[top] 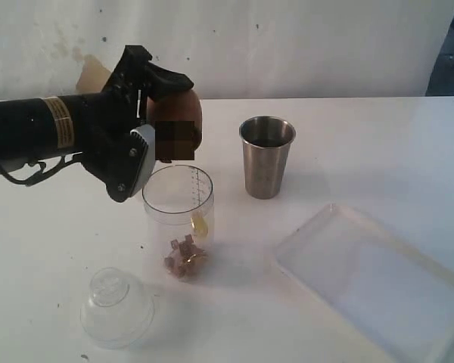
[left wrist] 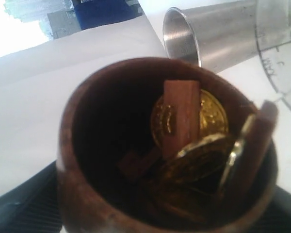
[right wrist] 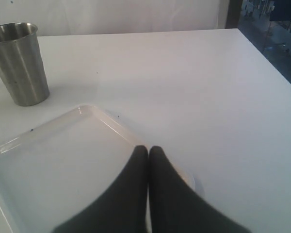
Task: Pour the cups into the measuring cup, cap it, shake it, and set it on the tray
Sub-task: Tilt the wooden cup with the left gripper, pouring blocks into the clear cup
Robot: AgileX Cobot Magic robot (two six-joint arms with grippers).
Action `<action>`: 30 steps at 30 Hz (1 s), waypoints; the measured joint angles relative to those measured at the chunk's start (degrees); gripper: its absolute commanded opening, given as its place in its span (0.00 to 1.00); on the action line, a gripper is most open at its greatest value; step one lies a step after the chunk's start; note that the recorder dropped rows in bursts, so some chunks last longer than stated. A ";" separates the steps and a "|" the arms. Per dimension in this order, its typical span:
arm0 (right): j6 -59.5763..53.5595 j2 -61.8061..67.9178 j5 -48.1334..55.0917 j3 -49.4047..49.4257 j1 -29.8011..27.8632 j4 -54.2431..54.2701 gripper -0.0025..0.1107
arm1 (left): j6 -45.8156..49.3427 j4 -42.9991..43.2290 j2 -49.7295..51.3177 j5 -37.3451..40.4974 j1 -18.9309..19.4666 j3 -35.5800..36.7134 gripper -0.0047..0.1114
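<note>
Step in hand: 1st pour, wooden cup into the measuring cup. L gripper is clamped round the wooden cup's body, jaws wide to fit it. The cup is tipped on its side w/ its mouth just above & behind the measuring cup's rim. Some wood bits lie in the measuring cup's bottom and a coin shows against its wall. The wrist view has coins and a wood block inside the wooden cup, so the pour looks approx. half done. Next move, I'd judge: more tilt w/ the mouth over the rim so nothing drops outside, then set it down and go for the metal cup, upright to the right of & behind the measuring cup. Domed lid sits just front-left of the measuring cup; tray lies well to its front-right. R gripper is pressed shut, holding nothing, over the tray's edge, well apart from the measuring cup.
</note>
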 measured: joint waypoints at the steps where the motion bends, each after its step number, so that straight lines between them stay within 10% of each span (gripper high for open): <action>1: 0.00 0.00 0.00 0.00 0.00 0.00 0.02 | 1.43 0.00 0.00 0.00 0.00 -0.11 0.04; 30: 0.00 0.00 0.00 0.00 0.00 0.00 0.02 | 18.68 0.00 0.00 -2.81 -0.04 -0.10 0.04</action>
